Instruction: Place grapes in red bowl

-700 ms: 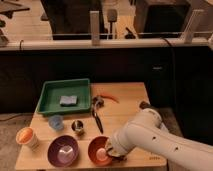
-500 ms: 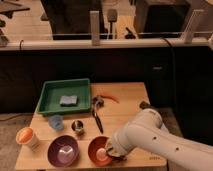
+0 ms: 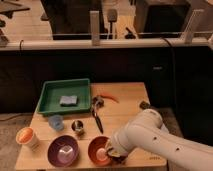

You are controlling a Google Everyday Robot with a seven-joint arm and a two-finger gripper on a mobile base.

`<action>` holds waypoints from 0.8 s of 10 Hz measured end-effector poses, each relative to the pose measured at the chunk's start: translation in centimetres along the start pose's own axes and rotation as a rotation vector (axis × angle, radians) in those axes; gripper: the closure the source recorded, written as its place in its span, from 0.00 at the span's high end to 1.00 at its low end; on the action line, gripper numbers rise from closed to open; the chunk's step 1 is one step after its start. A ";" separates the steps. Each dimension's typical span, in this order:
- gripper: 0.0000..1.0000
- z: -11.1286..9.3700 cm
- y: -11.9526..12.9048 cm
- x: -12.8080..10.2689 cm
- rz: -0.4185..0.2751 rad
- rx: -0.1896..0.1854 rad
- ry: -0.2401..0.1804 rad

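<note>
The gripper (image 3: 112, 151) sits at the right rim of the red bowl (image 3: 97, 149), near the desk's (image 3: 127, 102) near edge. Whether it is holding anything cannot be told. The grapes are out of sight, probably beneath it. The release is best made low over the bowl's centre.

Gripper (image 3: 112, 151) at right bowl's (image 3: 92, 148) right rim; left bowl (image 3: 62, 150) just beside; tray (image 3: 64, 91) behind.

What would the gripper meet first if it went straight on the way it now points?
Most likely the round reddish-orange bowl. The gripper is at that bowl's right rim, pointing left and down into it. Depth is unclear, so it may be above the bowl rather than inside it.
</note>
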 end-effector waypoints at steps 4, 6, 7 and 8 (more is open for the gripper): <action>0.02 0.0 0.0 -0.1 -0.010 0.004 -0.004; 0.02 0.0 0.0 -0.2 -0.015 0.006 -0.008; 0.02 0.0 0.0 -0.2 -0.018 0.007 -0.010; 0.02 0.0 0.0 -0.3 -0.019 0.008 -0.012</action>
